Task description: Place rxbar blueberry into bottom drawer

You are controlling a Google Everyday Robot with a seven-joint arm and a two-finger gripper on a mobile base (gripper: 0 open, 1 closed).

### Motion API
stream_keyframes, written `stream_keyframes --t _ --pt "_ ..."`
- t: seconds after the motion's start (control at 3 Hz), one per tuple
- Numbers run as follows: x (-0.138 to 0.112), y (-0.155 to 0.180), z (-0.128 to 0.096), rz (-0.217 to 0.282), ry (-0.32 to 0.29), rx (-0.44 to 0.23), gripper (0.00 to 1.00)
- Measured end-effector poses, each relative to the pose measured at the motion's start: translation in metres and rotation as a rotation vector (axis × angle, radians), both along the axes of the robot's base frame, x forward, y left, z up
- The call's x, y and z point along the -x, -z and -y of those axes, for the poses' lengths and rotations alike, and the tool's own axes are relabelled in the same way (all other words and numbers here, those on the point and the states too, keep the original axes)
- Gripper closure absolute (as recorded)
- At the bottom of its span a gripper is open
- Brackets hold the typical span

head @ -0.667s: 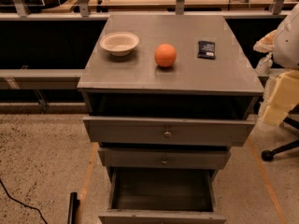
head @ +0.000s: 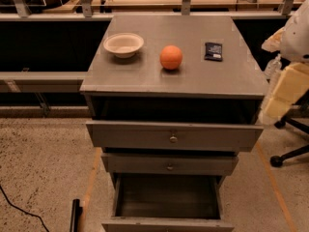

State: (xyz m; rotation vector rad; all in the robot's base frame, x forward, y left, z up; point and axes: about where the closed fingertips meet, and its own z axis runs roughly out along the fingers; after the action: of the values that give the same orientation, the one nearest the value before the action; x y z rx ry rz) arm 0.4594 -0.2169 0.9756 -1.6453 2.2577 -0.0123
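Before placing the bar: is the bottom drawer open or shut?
Open: the bottom drawer is pulled out, showing its empty inside. The gripper is partly in view.

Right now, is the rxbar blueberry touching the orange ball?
Apart. The camera view shows bare cabinet top between the rxbar blueberry and the orange ball. The gripper is partly in view.

jaws partly seen, bottom drawer (head: 164,224) front cropped

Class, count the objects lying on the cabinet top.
3: a bowl at left, an orange ball in the middle, the rxbar blueberry at right. The gripper is partly in view.
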Motion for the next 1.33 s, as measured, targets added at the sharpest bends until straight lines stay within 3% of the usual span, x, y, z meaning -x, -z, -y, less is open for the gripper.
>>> stream_keyframes --t 0.33,0.67,1.0,1.33 --pt "-0.055 0.012 0.006 -0.077 0.142 -0.165 0.0" --pt "-0.129 0.028 0.013 -0.122 0.351 -0.318 0.0" --pt "-0.201 0.004 0.021 -0.006 0.59 -0.38 0.0" --pt "-0.196 0.009 0.02 -0.029 0.591 -0.387 0.0"
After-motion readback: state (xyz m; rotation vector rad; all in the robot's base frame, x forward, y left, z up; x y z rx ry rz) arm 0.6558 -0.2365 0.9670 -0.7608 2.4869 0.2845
